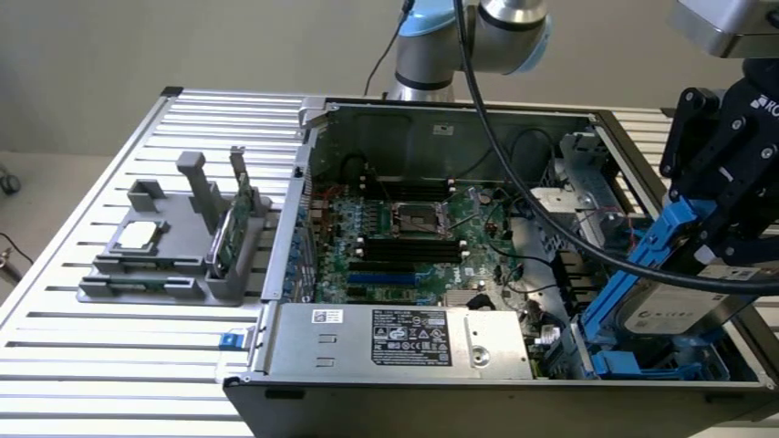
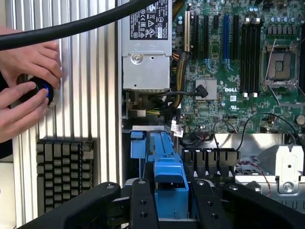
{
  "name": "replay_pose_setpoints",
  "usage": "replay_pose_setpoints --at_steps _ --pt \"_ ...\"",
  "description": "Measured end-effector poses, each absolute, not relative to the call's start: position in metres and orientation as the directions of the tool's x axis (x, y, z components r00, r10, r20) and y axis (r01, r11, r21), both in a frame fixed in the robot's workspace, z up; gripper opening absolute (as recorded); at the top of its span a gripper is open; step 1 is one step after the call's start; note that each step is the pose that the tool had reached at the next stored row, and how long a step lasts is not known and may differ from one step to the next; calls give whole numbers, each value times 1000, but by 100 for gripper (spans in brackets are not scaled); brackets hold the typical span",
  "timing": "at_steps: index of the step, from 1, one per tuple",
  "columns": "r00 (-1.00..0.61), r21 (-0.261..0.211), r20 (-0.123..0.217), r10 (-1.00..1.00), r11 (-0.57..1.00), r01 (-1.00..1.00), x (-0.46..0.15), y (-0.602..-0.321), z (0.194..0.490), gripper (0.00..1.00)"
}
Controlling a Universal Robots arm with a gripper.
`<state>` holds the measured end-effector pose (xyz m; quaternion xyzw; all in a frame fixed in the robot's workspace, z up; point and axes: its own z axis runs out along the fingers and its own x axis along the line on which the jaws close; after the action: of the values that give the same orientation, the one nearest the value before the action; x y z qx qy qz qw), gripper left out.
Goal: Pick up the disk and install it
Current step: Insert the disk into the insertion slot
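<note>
Slatted table (image 1: 98, 365), disk (image 1: 663, 310), perhaps beige floor (image 1: 109, 46)

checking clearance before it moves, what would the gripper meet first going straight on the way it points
Probably the blue drive bay in the corner of the computer case. The gripper holds the disk tilted just above it, though depth is unclear.

The robot arm (image 1: 426, 46) is a shiny silver tube with light blue round caps. A thick black cable (image 2: 71, 27) runs from it. The black metal gripper (image 2: 172, 200) has white letters, and its flat fingers (image 2: 143, 205) show small round screws.
</note>
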<state>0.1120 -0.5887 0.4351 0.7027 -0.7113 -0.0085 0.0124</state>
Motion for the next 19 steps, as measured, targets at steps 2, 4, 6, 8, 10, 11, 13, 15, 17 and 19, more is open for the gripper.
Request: replay_pose_setpoints --at_steps 2,4,6,8,10,11,13,15,17,19 --pt "-12 30 6 -1000 12 -999 112 -589 434 33" --pt "-12 30 5 -1000 12 -999 112 -590 434 33" --pt "-12 30 6 -1000 12 -999 112 -591 433 33" --pt "-12 30 6 -1000 12 -999 112 -591 432 33" --pt "-12 30 6 -1000 12 -999 112 -591 431 33" --pt "-12 30 6 -1000 12 -999 112 -591 431 33" --pt "-12 30 6 -1000 12 -999 112 -591 430 33" --pt "-12 30 6 -1000 12 -999 111 -591 429 33" --pt "-12 30 6 -1000 12 -999 111 -591 429 33" --pt "-12 30 5 -1000 12 -999 111 -591 429 33"
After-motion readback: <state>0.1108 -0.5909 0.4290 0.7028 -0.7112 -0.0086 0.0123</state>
